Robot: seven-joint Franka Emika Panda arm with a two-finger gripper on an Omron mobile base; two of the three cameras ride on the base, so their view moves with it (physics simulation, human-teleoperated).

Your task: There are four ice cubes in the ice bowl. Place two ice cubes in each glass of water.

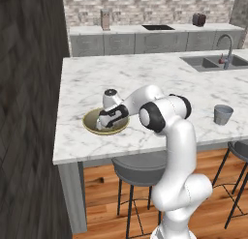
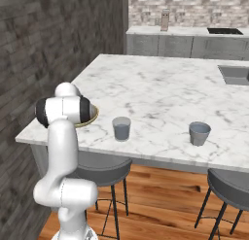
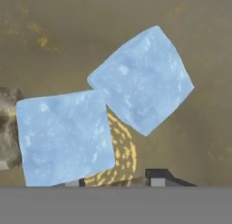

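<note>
Marble-topped island table (image 1: 145, 76), white with grey veining, spans both base views; sink (image 1: 215, 62) set into its far right end, dark-seated stools (image 1: 138, 170) tucked under the near edge. Dark stone wall on the left side, grey cabinets and brick backsplash behind.

White arm reaches left and down from its base, elbow high, wrist bent over the table's near-left part. Hand sits inside the ice bowl (image 1: 92, 123), an olive-gold shallow dish near the table's front edge. In the right base view the bowl (image 2: 93, 116) shows as a sliver of rim behind the arm's dark joint.

Two glasses of water stand on the table to the right of the bowl: nearer glass (image 2: 121, 128) just beside the bowl's side, farther glass (image 2: 199, 133) well apart toward the sink end. Left base view shows one of them (image 1: 223, 114); which one, cannot tell.

Hand view looks close onto the bowl's brassy floor (image 3: 199, 141). Two ice cubes lie there, touching at a corner: one (image 3: 65, 137) lower left, squared to the view, the other (image 3: 142, 80) upper right, turned on its point. Greyish lump at the left edge, unclear.

Tool (image 3: 115, 181): tips just peek up at the bottom, spread apart, nothing between them, left tip under the lower-left cube's edge.
</note>
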